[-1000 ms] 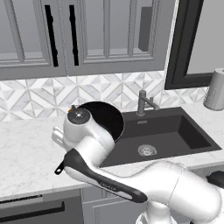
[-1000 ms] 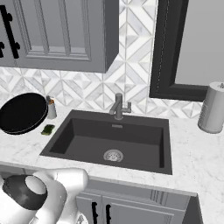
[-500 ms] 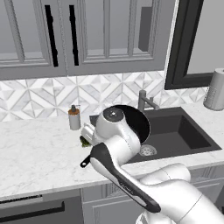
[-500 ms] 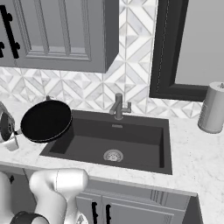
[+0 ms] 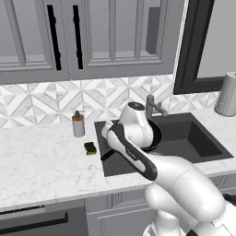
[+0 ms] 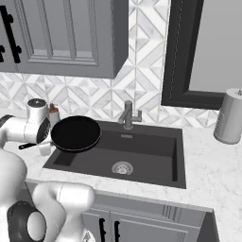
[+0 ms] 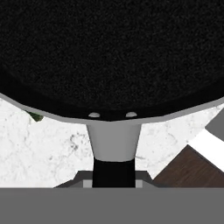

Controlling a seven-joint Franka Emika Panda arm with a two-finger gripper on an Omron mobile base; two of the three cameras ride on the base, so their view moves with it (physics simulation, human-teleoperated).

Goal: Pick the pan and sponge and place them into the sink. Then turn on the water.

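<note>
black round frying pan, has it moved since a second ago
Yes. The black round frying pan has travelled right toward the grey faucet, from the white counter by the green sponge to above the left edge of the dark sink.

pan (image 6: 75, 133) carried rightward, now above sink (image 6: 142, 156) left end

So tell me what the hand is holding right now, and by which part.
The hand is shut on the pan, gripping it by its handle close to where the handle joins the round body, carrying it over the left side of the sink.

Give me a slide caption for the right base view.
Gripper carries the black pan over the sink's left end.
</note>
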